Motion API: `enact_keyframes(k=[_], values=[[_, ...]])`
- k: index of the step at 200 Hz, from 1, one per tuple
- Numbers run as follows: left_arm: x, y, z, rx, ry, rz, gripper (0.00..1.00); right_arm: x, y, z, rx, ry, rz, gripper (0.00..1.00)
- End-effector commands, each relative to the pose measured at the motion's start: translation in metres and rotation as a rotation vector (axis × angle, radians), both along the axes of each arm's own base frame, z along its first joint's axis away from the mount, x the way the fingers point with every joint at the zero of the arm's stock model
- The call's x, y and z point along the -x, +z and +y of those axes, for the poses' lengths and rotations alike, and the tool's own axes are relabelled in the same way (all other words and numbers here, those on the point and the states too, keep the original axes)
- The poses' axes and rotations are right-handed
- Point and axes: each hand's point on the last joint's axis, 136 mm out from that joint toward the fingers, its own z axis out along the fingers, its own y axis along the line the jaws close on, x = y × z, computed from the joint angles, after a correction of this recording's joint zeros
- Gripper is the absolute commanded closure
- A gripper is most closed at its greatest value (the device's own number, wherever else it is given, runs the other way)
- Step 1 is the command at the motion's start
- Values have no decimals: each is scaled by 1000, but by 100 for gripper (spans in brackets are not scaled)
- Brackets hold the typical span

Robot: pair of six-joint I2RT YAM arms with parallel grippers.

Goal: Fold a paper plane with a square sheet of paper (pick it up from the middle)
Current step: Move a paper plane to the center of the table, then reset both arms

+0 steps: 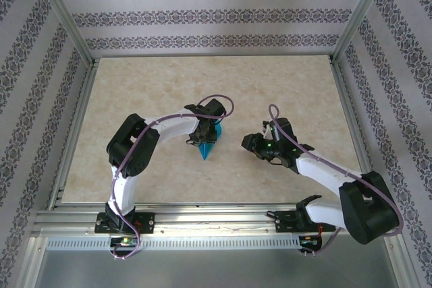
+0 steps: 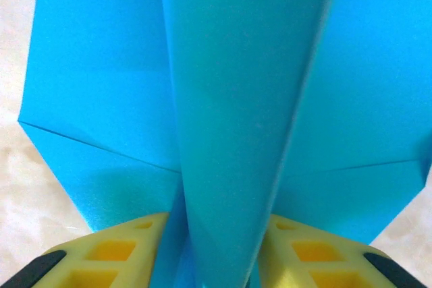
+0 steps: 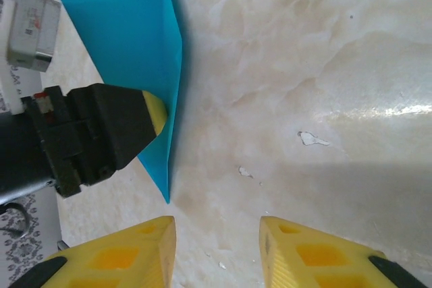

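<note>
Left claw first: we note its yellow pads part open on the paper plane, astride the centre fold so both wings splay free. The plane sits mid-counter, nose toward the arm bases; we cannot tell whether it touches the surface. Paper is thin, matte, teal-blue, sharply creased and tapers to a point. Counter is glossy, marble-patterned beige. Right claw is near, jaws part open and holding nothing; we judge it stands ready for the next fold.
</note>
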Motion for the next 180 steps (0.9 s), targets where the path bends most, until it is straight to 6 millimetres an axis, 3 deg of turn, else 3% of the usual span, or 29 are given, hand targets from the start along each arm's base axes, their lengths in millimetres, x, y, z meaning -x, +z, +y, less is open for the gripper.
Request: enact_keyframes(k=[1,46,75,92,130,137,157,167,175,180], values=[[16,-18,26,-125,55,60,61,9,2,-8,7,30,-3,62],[4,19,18,-77,42,-14,56,8,20,-31,79,11,-46,59],[3,41,16,-48,34,-46,51,3,37,-62,210,-40,-109,54],[2,57,15,-16,33,-84,44,-5,48,-85,291,-101,-165,47],[-3,105,23,10,16,-209,39,-23,72,-147,519,-264,-293,25],[-5,116,29,-1,10,-258,37,-27,75,-161,603,-277,-333,19],[-15,146,61,-69,-6,-435,18,-45,78,-203,880,-351,-425,4],[-18,154,90,-119,13,-506,1,-54,75,-214,974,-346,-453,3],[-23,161,117,-143,52,-578,0,-67,70,-216,1014,-339,-507,2],[-23,156,135,-152,77,-596,0,-75,61,-215,1027,-319,-536,2]])
